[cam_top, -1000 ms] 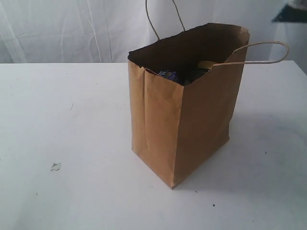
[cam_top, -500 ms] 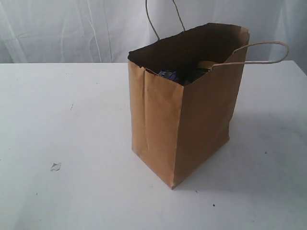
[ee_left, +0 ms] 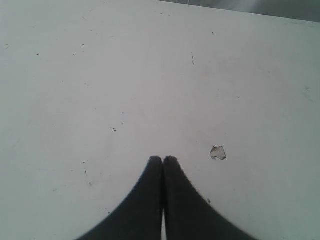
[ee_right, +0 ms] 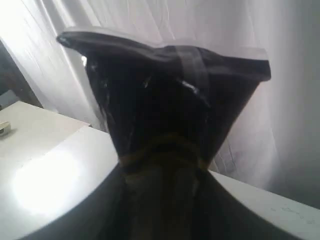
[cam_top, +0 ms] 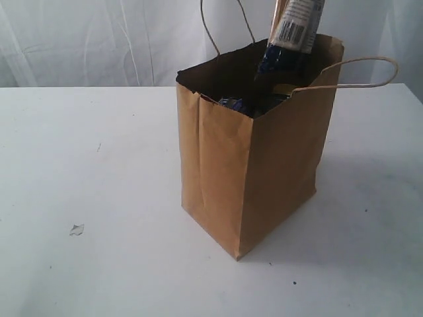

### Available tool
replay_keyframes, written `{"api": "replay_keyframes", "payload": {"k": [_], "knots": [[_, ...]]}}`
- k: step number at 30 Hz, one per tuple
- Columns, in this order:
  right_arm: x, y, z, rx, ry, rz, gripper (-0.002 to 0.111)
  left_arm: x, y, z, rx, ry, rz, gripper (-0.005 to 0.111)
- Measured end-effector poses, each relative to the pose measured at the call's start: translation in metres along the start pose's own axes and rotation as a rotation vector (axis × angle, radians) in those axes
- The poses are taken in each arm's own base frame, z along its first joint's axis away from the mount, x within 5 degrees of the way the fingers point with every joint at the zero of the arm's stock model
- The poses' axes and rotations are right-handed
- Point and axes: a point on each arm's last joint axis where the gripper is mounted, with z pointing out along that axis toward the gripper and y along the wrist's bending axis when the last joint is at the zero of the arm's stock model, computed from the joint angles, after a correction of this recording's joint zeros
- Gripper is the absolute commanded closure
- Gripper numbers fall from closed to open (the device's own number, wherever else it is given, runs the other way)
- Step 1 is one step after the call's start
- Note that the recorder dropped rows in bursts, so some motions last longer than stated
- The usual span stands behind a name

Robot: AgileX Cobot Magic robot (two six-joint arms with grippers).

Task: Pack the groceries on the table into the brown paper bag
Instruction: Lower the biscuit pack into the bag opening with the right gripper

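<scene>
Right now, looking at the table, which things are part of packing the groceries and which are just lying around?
Part of the job:
- brown paper bag, standing open on the table
- long dark-blue-and-cream packet, hanging tip-down in the bag's mouth
- blue item, already inside the bag

Just lying about:
- small white crumb, on the table left of the bag
- white curtain, behind the table

Dk-blue/cream packet [cam_top: 294, 26] tilted, end in upright brown bag [cam_top: 244, 178] (on white table [cam_top: 99, 165]).
</scene>
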Motion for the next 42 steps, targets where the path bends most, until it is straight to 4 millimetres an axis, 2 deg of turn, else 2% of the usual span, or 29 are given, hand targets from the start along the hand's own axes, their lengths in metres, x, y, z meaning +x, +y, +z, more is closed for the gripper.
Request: {"api": "replay_keyframes", "payload": {"k": [5,9,12,18,22,33,38,42], "knots": [[0.017,-0.021,0.014,-0.022,0.049,0.035,0.108,0.000,0.000,0.000,0.000,0.000,0.000,0.107],[0.031,-0.027,0.021,-0.101,0.120,-0.031,0.108,0.000,0.000,0.000,0.000,0.000,0.000,0.107],[0.035,-0.033,0.024,-0.094,0.141,-0.069,0.108,0.000,0.000,0.000,0.000,0.000,0.000,0.107],[0.046,-0.046,0.033,-0.112,0.168,-0.046,0.108,0.000,0.000,0.000,0.000,0.000,0.000,0.107],[0.075,-0.059,0.040,-0.168,0.321,-0.059,0.108,0.000,0.000,0.000,0.000,0.000,0.000,0.107],[0.075,-0.060,0.041,-0.192,0.300,-0.057,0.108,0.000,0.000,0.000,0.000,0.000,0.000,0.107],[0.069,-0.055,0.044,-0.278,0.181,-0.176,0.108,0.000,0.000,0.000,0.000,0.000,0.000,0.107],[0.066,-0.055,0.044,-0.283,0.138,-0.240,0.108,0.000,0.000,0.000,0.000,0.000,0.000,0.107]]}}
